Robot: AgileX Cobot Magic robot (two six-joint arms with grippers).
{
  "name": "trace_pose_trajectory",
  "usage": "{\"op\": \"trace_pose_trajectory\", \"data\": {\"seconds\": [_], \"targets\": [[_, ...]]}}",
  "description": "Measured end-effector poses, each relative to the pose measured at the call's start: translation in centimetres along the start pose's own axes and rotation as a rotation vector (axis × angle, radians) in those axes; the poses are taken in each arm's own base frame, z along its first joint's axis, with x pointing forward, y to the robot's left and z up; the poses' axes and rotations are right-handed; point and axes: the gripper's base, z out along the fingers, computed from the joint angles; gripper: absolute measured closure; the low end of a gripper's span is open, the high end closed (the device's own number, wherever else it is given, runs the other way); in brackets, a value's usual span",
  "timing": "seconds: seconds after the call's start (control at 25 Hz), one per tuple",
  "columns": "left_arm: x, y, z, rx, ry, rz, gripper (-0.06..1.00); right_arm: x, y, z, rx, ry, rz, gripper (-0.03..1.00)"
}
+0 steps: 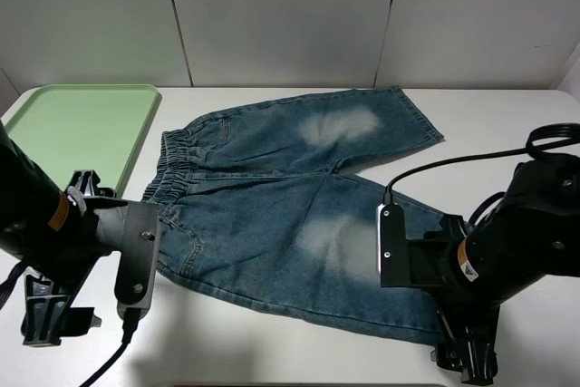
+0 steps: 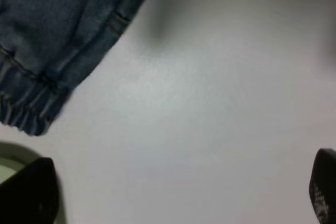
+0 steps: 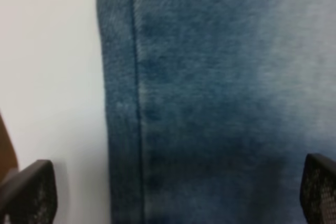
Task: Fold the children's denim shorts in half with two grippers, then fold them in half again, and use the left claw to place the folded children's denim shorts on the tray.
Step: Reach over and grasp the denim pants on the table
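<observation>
The children's denim shorts [image 1: 290, 201] lie spread flat on the white table [image 1: 507, 120], gathered waistband toward the left and both legs pointing right, each with a pale faded patch. The pale green tray [image 1: 77, 124] sits at the back left with nothing on it. My left gripper [image 1: 50, 319] hangs open over bare table just off the near waistband corner [image 2: 26, 114]; its fingertips [image 2: 29, 192] frame only tabletop. My right gripper [image 1: 467, 355] is open above the near leg's long front edge, and its fingertips [image 3: 29, 195] straddle that edge, holding nothing.
The table's front edge [image 1: 272, 380] runs close under both arms. Black cables [image 1: 453, 162] loop from the right arm over the table's right side. White wall panels [image 1: 281, 15] close off the back.
</observation>
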Motion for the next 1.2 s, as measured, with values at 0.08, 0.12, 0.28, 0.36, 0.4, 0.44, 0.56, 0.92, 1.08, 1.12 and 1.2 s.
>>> {"op": "trace_pose_trajectory", "data": {"seconds": [0.08,0.12,0.28,0.36,0.4,0.44,0.56,0.92,1.08,1.12,1.2], "targets": [[0.0,0.1,0.0,-0.01,-0.001,0.013,0.0,0.0,0.1,0.5,-0.015,0.015,0.002,0.27],[-0.1,0.1,0.0,-0.014,-0.006,0.015,0.0,0.0,0.1,0.7,-0.02,0.02,0.002,0.27],[-0.4,0.4,0.0,-0.04,-0.04,0.021,0.0,-0.2,0.1,1.4,-0.027,0.022,0.0,0.27],[-0.4,0.4,0.0,-0.047,-0.046,0.029,0.0,-0.3,0.1,1.7,-0.029,0.018,0.002,0.27],[-0.5,0.5,0.0,-0.05,-0.049,0.032,0.0,-0.3,0.1,1.8,-0.031,0.016,0.004,0.27],[-0.5,0.5,0.0,-0.053,-0.051,0.037,0.0,-0.4,0.1,2.0,-0.033,0.014,0.007,0.27],[-0.5,0.5,0.0,-0.058,-0.054,0.055,0.0,-0.5,0.1,2.3,-0.039,0.015,0.014,0.27],[-1.0,0.6,1.2,-0.053,-0.061,0.084,0.0,-0.5,0.1,2.5,-0.049,0.013,0.039,0.27],[-1.5,0.5,3.7,0.011,-0.01,0.122,0.0,-0.5,0.1,2.5,-0.05,0.012,0.042,0.27],[-1.7,0.5,4.3,0.027,0.002,0.129,0.0,-0.5,0.1,2.5,-0.05,0.012,0.043,0.27],[-2.3,0.9,5.4,0.043,0.007,0.135,0.01,-0.5,0.1,2.5,-0.05,0.012,0.043,0.27]]}}
